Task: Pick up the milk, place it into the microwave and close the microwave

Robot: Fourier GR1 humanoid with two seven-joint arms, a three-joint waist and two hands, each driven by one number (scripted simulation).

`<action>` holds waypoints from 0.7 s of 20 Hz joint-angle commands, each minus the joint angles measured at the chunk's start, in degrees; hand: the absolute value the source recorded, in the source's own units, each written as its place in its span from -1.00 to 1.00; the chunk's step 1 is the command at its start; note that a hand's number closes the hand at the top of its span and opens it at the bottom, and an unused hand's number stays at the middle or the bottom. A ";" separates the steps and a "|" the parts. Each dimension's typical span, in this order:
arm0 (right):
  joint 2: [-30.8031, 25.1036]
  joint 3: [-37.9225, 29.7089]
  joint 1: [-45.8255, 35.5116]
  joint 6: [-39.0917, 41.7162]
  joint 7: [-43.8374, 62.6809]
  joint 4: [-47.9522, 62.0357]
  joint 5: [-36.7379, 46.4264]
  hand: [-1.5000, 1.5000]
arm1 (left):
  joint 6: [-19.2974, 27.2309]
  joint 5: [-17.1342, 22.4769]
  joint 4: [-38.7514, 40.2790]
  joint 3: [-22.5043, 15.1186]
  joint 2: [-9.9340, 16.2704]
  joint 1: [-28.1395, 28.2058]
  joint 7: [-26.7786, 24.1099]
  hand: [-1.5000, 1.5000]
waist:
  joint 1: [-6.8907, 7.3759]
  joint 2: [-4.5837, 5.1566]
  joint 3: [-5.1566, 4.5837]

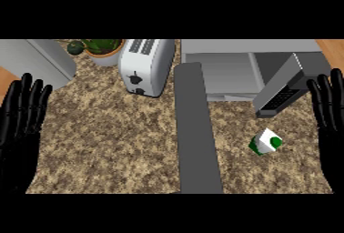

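The milk (266,142) is a small white and green carton standing on the speckled counter at the right, in front of the microwave. The microwave (228,73) sits at the back right with its cavity showing; its door (285,88) swings out at the left, toward the front. My right hand (329,123) rests open at the right edge, fingers up, a short way right of the carton. At the left edge my left hand (20,127) rests open, fingers up, far from the milk.
A white toaster (146,66) stands at the back middle, with a potted plant (102,49) to its left. A grey box (43,59) fills the back left corner. The microwave's door, a long dark grey bar (196,132), runs down the counter's middle.
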 commanded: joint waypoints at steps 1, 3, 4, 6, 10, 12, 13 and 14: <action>-0.49 -0.17 1.27 2.83 -1.86 1.14 -1.66 -1.00 | -0.02 0.48 2.01 2.02 0.86 -5.21 2.18 -1.00 | 0.30 0.24 -0.72; -2.17 0.12 7.52 9.69 -5.63 -0.05 -8.25 -1.00 | -0.96 1.15 2.13 0.97 -0.44 1.03 -2.31 -1.00 | 0.19 0.19 -0.71; -3.81 0.09 4.21 12.27 -5.62 3.18 -9.91 -1.00 | -1.80 5.25 4.87 5.73 2.26 -6.58 0.76 -1.00 | 0.11 0.37 -0.70; -6.44 0.71 8.28 18.57 -7.45 3.12 -13.76 -1.00 | -2.71 6.63 9.40 6.98 1.60 -4.63 -4.90 -1.00 | -0.27 0.41 -0.72; -5.63 5.49 10.40 24.84 -1.56 2.48 -25.44 -1.00 | -3.18 12.14 7.04 7.19 -0.46 0.20 1.51 -1.00 | 0.51 0.15 -0.73; -6.27 5.01 13.32 25.88 -0.85 0.65 -27.27 -1.00 | -4.90 13.55 7.78 8.67 0.33 2.21 -0.54 -1.00 | 0.36 0.15 -0.75; -5.65 5.73 14.89 28.11 -4.83 3.82 -25.16 -1.00 | -2.99 9.95 6.40 4.88 -2.20 3.41 -0.43 -1.00 | 0.37 0.17 -0.72; -6.72 4.93 19.15 29.59 -4.76 0.61 -27.27 -1.00 | -0.88 7.24 4.97 1.75 -4.44 3.91 0.67 -1.00 | 0.05 0.11 -0.71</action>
